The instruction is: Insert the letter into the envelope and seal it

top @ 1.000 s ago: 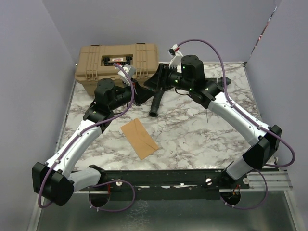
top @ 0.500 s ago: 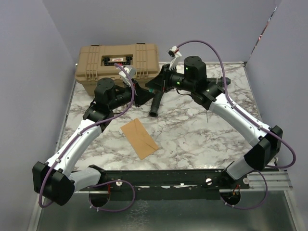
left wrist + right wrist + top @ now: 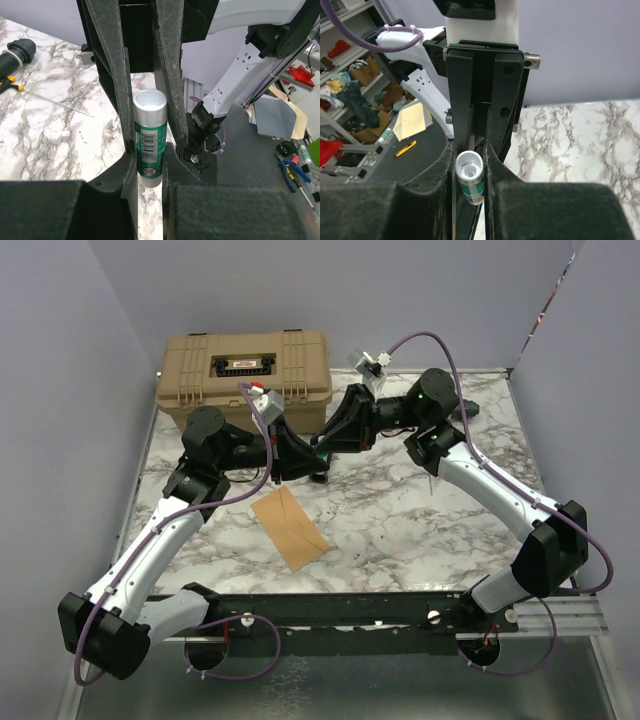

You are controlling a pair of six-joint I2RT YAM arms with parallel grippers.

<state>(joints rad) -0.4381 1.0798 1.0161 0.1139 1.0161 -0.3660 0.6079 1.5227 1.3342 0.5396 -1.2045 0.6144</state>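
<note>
A green glue stick [image 3: 150,135] with white ends hangs above the table, gripped from both sides. My left gripper [image 3: 150,151] is shut on its lower part. My right gripper [image 3: 470,160] faces it and is shut on the other end of the glue stick [image 3: 470,175], whose hollow white end points at the camera. In the top view the two grippers meet nose to nose at the left gripper [image 3: 305,452] and the right gripper [image 3: 335,437], just in front of the toolbox. The orange-tan envelope [image 3: 289,527] lies flat on the marble below them. The letter is out of view.
A tan toolbox [image 3: 245,375] stands at the back left. A black tube end [image 3: 15,50] and a yellow-handled tool [image 3: 12,86] lie on the marble near a small white round piece [image 3: 65,134]. Grey walls close the left, back and right sides.
My right gripper has moved toward the front and has closed on the glue stick. The left arm has shifted slightly. The envelope has not moved.
</note>
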